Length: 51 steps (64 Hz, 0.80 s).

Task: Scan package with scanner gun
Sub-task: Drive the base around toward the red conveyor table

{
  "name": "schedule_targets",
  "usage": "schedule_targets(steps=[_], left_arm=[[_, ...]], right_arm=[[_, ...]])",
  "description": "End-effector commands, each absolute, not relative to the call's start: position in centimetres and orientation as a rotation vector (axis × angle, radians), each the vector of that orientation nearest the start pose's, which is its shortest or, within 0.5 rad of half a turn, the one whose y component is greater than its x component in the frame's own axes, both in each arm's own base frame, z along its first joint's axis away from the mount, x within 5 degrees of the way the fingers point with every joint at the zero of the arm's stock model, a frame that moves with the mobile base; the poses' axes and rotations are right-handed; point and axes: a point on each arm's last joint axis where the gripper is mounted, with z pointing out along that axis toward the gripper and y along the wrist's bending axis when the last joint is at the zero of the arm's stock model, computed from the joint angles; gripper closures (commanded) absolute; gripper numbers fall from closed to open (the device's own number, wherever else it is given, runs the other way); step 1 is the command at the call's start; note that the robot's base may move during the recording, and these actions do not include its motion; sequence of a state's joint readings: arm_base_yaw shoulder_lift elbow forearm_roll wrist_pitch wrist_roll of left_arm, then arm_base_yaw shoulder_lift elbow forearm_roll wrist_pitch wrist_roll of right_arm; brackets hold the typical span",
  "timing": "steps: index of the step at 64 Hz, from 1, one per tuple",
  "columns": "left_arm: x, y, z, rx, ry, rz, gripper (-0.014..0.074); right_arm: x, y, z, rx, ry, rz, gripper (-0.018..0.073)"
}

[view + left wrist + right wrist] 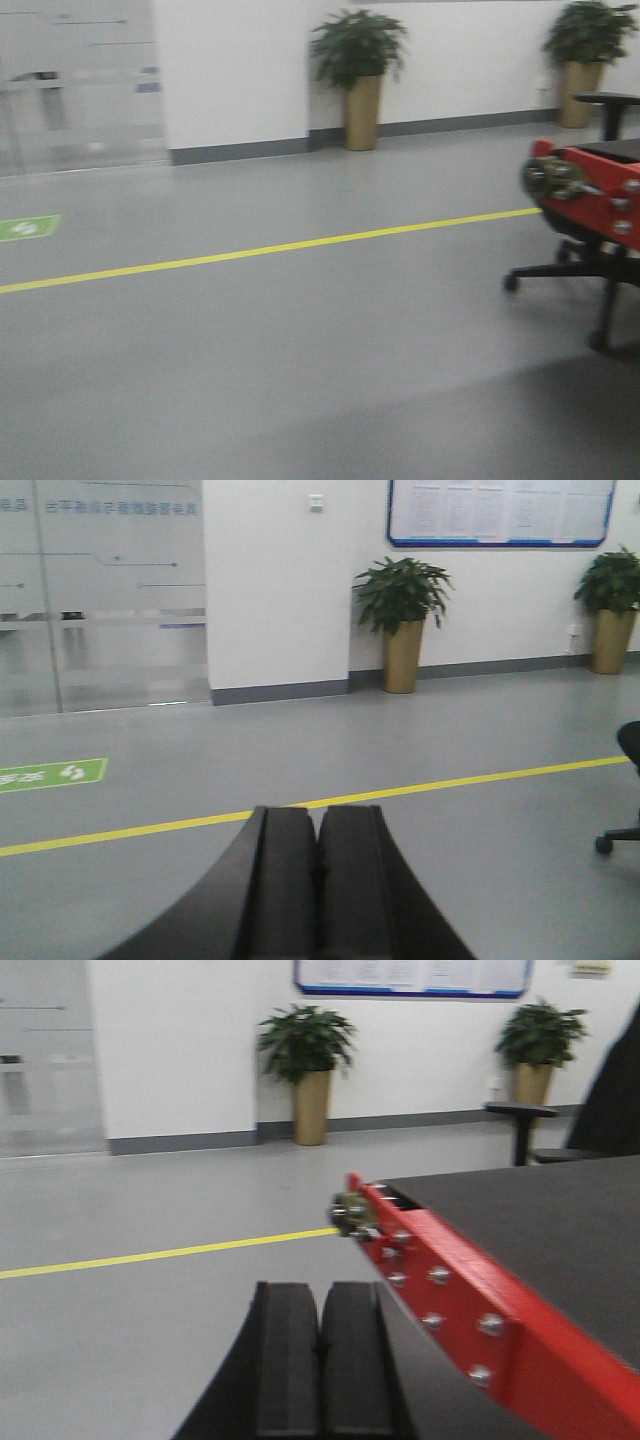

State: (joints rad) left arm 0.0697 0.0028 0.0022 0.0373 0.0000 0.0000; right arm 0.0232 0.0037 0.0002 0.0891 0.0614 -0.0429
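The package and the scanner gun are out of view in every frame. My left gripper [318, 820] is shut, its black fingers pressed together with nothing between them, pointing out over bare grey floor. My right gripper [320, 1295] is also shut and empty; it hangs just left of the corner of a red-edged table [450, 1290] with a dark top. Neither gripper shows in the front view.
Grey floor crossed by a yellow line [260, 248]. The red-edged table [590, 195] stands at the right, with a black office chair base [585, 275] under it. Two potted plants [358, 75] [585, 55] stand by the white far wall. Glass partition [75, 85] at left.
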Motion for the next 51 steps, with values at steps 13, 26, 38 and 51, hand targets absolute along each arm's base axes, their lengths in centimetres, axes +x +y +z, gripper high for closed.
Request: schedule_targets(steps=[13,26,38,51], left_arm=[[5.59,0.35,21.48,-0.022,1.466,0.077,0.0707],[5.59,0.35,21.48,-0.022,1.466,0.077,0.0707],[5.59,0.35,21.48,-0.022,1.466,0.077,0.0707],[5.59,0.35,21.48,-0.022,1.466,0.077,0.0707]], right_arm=[[5.64,0.15,20.92,0.011,1.528,0.051,0.0713],[5.64,0.15,20.92,0.011,1.528,0.051,0.0713],[5.64,0.15,20.92,0.011,1.528,0.051,0.0713],[5.64,0.15,20.92,0.011,1.528,0.051,0.0713]])
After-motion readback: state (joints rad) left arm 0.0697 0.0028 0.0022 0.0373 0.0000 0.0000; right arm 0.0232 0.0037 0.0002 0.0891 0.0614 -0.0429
